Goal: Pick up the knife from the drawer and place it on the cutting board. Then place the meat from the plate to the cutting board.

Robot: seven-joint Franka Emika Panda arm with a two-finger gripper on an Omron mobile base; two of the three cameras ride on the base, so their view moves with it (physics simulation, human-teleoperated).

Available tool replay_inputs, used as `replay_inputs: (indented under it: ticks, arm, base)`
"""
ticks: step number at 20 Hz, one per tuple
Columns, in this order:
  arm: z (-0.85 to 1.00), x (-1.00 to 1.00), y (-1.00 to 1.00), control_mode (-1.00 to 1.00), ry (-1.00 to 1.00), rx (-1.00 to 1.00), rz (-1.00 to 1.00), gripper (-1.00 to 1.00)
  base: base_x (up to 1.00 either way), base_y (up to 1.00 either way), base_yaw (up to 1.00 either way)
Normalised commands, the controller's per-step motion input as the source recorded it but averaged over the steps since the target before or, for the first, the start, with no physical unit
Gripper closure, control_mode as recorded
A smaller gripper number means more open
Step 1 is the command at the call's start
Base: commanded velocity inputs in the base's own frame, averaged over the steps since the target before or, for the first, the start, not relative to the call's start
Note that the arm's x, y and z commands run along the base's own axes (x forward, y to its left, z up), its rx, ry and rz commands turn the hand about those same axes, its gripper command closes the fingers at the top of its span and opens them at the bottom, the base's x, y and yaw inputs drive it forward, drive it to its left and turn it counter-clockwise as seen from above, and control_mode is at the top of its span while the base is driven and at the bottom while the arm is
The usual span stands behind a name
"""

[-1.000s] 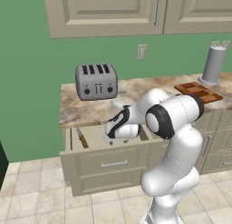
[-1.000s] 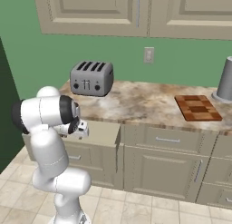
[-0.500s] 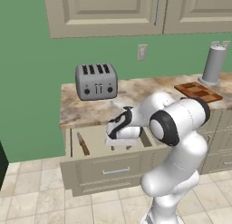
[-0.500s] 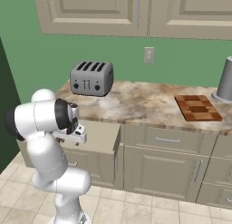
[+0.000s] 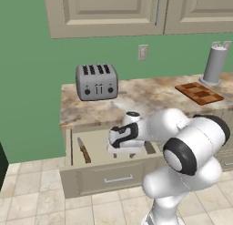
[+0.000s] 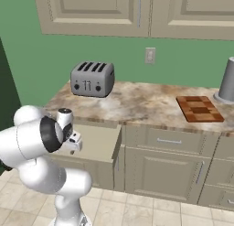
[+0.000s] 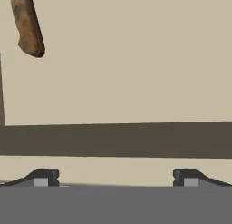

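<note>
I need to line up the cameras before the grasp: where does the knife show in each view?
Left base view: the knife lies at the left end of the open drawer, left of the gripper.
Right base view: I cannot make it out; the arm covers much of the drawer.
Hand view: its brown handle is at the upper left.
Shared landmark: the beige drawer floor.

No legible text, label or brand anywhere; toaster [image 5: 96, 81] front perhaps too blurred.

a toaster [image 5: 96, 81], the cutting board [image 5: 199, 92] and a grey canister [image 5: 214, 64] are carried by the marbled counter [image 5: 150, 95]. the knife [image 5: 83, 150] is laid in the open drawer [image 5: 98, 174].
</note>
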Motion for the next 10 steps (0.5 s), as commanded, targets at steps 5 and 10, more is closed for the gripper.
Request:
replay_inputs:
  ticks: [5,10]
  arm:
    - [0.01,-0.15,0.0,-1.0,-0.04,0.0,0.0,-1.0]
    - [0.43,0.14,0.06,-1.0,0.16,0.0,0.07,-1.0]
  base:
    - [0.0,0.0,0.0]
    - [0.0,0.0,0.0]
